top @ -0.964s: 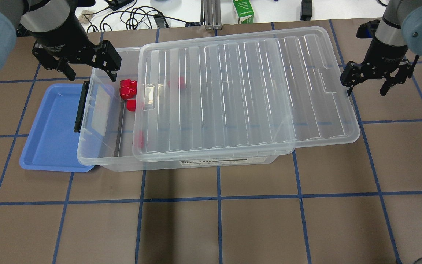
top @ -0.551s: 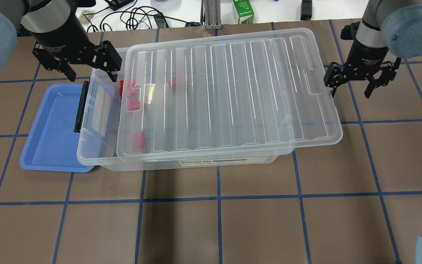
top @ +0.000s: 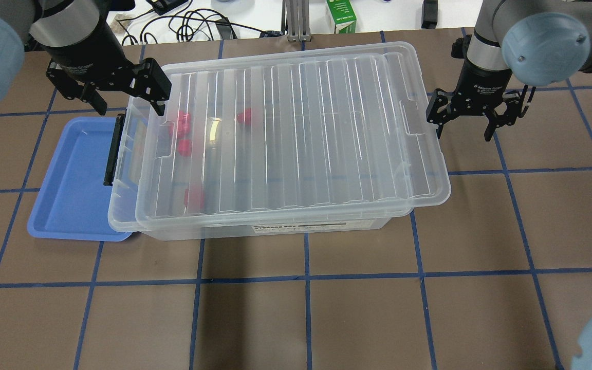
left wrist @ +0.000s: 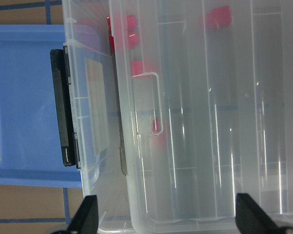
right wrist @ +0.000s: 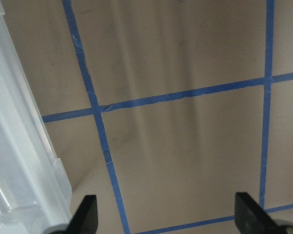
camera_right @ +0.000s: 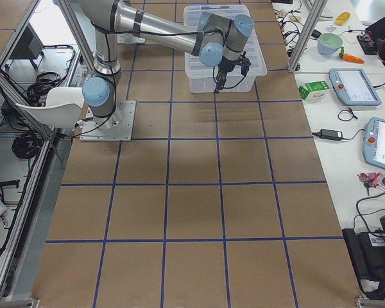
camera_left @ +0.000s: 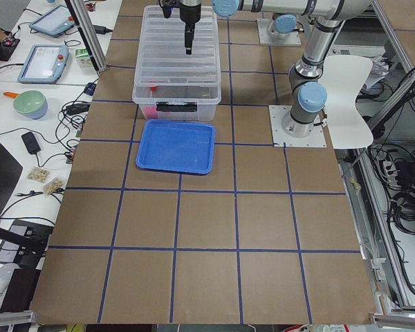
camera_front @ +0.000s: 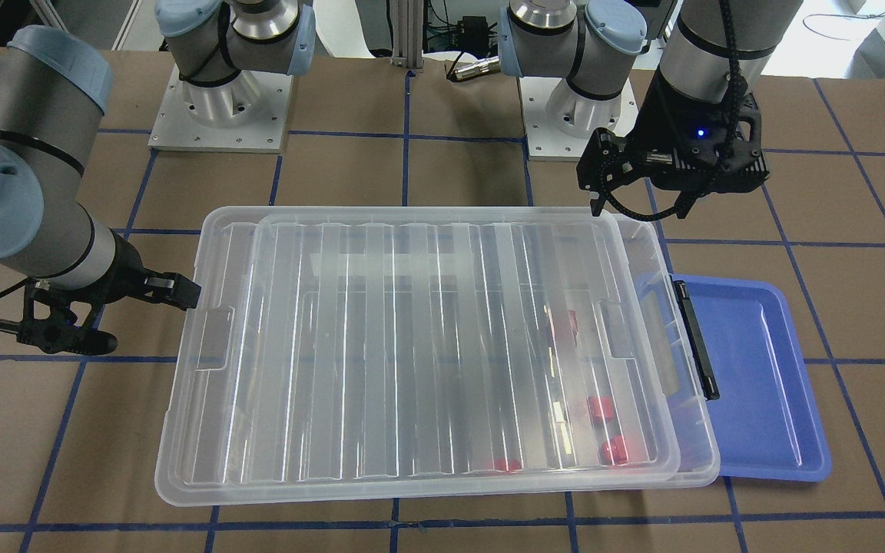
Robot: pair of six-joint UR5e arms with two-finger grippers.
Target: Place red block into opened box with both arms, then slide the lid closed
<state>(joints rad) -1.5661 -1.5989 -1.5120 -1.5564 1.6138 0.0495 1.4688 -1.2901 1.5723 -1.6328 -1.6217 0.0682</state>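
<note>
The lid [top: 301, 133] lies over nearly all of the box [top: 275, 228], with a narrow strip uncovered by the black bar [top: 112, 149]. Several red blocks [top: 180, 123] show blurred through the lid near that end, also in the left wrist view [left wrist: 132, 39]. My right gripper [top: 463, 126] is open, one finger at the lid's right short end. In the front view it [camera_front: 124, 315] sits beside the lid's tab. My left gripper [top: 124, 97] hangs open over the box's back left corner, holding nothing, seen also from the front [camera_front: 642, 203].
A blue tray [top: 70, 180] lies partly under the box's left end. A green carton [top: 341, 15] and cables [top: 188, 25] sit beyond the table's back edge. Both arm bases [camera_front: 220, 100] stand in front of the box.
The lid has slid left over the box and now covers the red blocks. My right gripper has moved left along with the lid's end. The left gripper has stayed put.
</note>
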